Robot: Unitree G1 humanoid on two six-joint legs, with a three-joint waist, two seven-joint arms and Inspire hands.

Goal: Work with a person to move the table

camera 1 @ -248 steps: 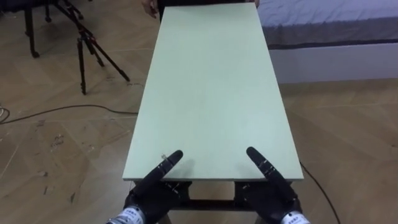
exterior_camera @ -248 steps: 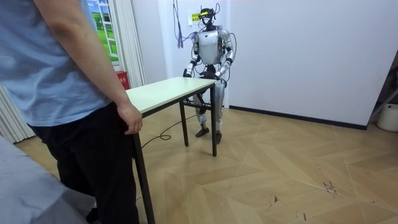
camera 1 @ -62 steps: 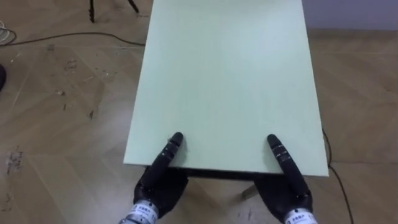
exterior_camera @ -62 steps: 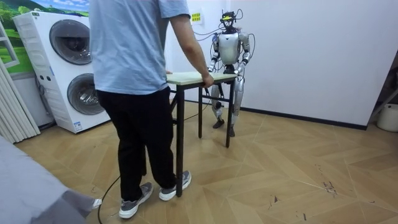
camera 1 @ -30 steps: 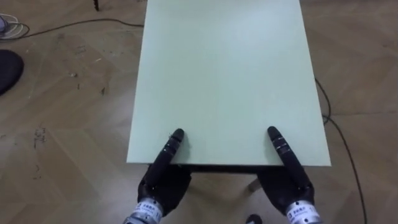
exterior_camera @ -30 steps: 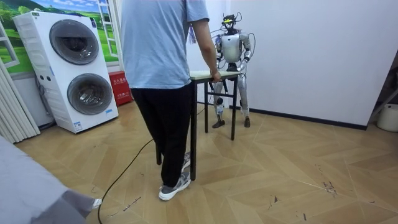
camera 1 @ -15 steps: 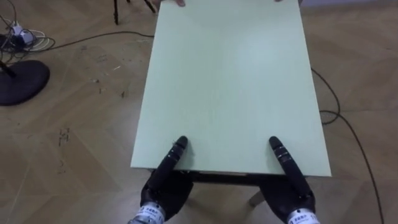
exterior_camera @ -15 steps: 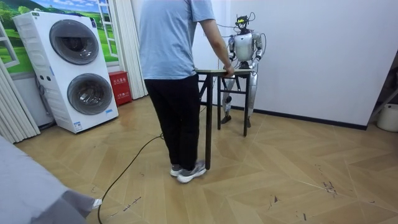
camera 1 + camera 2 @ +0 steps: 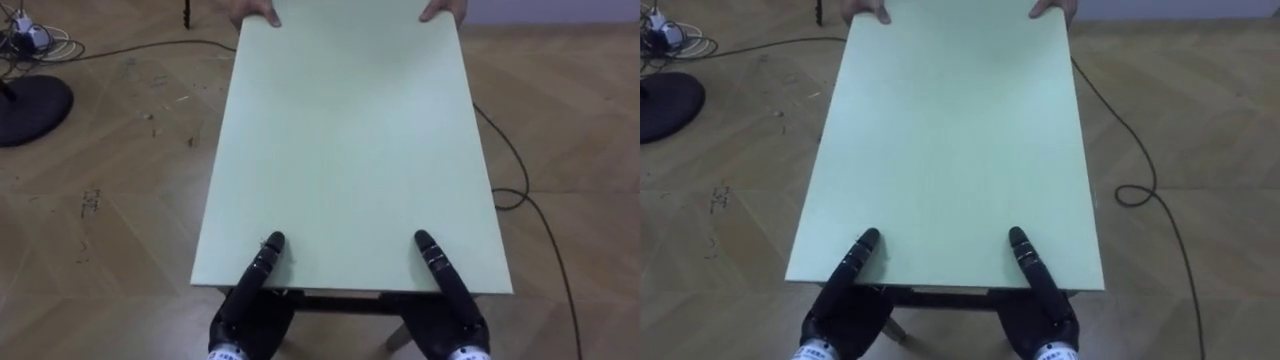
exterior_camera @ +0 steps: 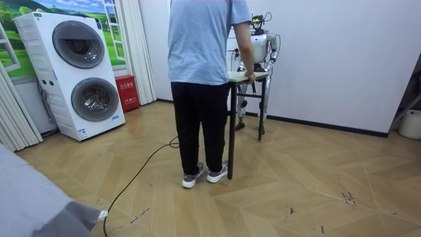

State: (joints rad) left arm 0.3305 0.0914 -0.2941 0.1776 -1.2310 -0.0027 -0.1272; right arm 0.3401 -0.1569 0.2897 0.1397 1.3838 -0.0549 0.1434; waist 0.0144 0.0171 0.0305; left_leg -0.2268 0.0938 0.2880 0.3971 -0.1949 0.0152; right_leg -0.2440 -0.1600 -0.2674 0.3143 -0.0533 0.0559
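Fingers of left hand [image 9: 246,312], right hand [image 9: 455,314] grip table [image 9: 340,150].

Floor under me: light brown herringbone wood planks [image 10: 316,191], scuffed in places. Far wall: plain white [image 10: 342,59], with dark skirting along its foot. Two white front-loading machines [image 10: 79,79] are stacked at the room view's left, a pale pleated curtain [image 10: 139,52] beside them. A round black stand base [image 9: 30,108] sits to my left; a black cable [image 9: 520,190] loops to my right.
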